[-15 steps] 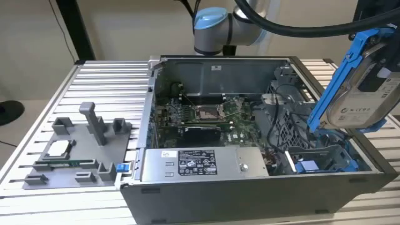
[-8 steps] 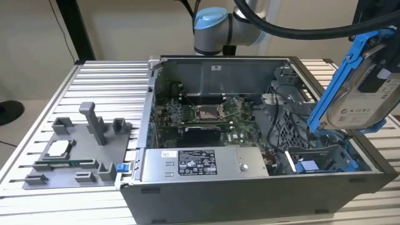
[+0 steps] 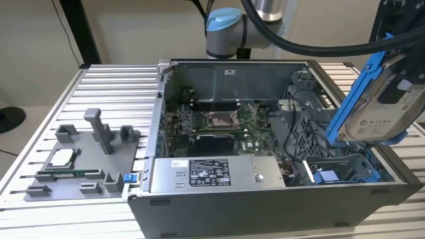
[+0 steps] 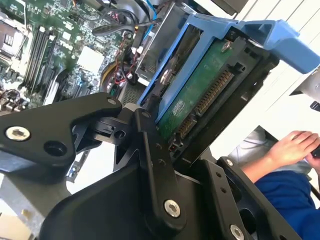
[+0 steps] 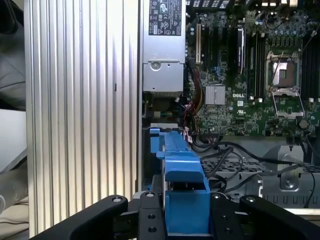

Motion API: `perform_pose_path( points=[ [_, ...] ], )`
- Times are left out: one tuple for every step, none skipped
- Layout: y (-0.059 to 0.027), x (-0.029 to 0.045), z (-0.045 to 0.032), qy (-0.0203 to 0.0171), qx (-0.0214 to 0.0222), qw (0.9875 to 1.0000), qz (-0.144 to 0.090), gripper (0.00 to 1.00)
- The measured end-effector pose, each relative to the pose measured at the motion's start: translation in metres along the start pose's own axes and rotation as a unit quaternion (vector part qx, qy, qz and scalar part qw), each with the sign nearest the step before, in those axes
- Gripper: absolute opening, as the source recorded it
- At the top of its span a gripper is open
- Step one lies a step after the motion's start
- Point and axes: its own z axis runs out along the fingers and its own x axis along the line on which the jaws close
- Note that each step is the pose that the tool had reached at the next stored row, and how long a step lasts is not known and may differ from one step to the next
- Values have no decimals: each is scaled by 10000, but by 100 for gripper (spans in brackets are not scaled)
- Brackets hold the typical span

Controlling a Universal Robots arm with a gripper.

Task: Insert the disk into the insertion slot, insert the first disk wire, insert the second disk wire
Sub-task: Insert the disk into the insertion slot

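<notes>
My gripper [image 3: 400, 87] is shut on the disk [image 3: 388, 107], a silver-grey drive with a white label in a bright blue carrier [image 3: 352, 99]. It holds the disk tilted on edge above the case's corner nearest the camera, at the exterior view's right. The insertion slot [image 3: 342, 169], a bay of grey-blue rails, lies just below the disk and apart from it. In the second wrist view the black fingers [image 4: 150, 145] clamp the disk's green circuit-board underside [image 4: 200, 95]. In the first wrist view the blue carrier [image 5: 180, 170] sits between the fingers [image 5: 150, 217]. Loose black cables [image 3: 299, 124] hang beside the bay.
The open computer case [image 3: 265, 204] stands on a ribbed metal table [image 3: 113, 94]. Inside are a motherboard [image 3: 219, 122] and a grey labelled power-supply box [image 3: 212, 172]. A grey fixture [image 3: 79, 159] sits at the exterior view's left. A person's hand [image 4: 295, 145] is near the table.
</notes>
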Motion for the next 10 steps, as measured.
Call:
perform_pose_path(
  points=[
    [-1, 3, 15, -1, 0, 10000, 0, 0],
    [-2, 6, 31, -3, 0, 10000, 0, 0],
    [-4, 9, 45, -5, 0, 10000, 0, 0],
    [-6, 12, 59, -6, 0, 10000, 0, 0],
    [-6, 16, 71, -7, -1, 10000, 0, 0],
    [-6, 18, 82, -9, -1, 10000, -1, 0],
    [-7, 19, 89, -8, -1, 10000, -3, 0],
    [-7, 19, 93, -8, -1, 10000, -5, 0],
    [-7, 19, 93, -8, -1, 10000, -6, 0],
    [-7, 20, 93, -8, -1, 10000, -7, 0]
  ],
)
